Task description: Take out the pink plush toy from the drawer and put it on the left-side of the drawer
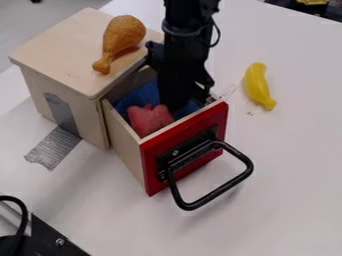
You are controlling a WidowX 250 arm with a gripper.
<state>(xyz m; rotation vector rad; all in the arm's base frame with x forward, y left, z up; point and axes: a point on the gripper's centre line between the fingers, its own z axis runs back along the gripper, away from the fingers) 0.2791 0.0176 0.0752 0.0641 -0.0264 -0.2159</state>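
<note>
The top edge crops the arm (pixel 184 45), and the drawer (pixel 150 157) hides the underside of the pink plush toy (pixel 148 119).

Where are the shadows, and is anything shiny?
In the camera view, soft shadows fall on the white table below the black handle and left of the drawer; the silver tape has a dull shine.

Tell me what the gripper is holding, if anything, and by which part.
That cannot be told: the gripper is down in the open drawer, close to the pink toy, but any hold is hidden.
</note>
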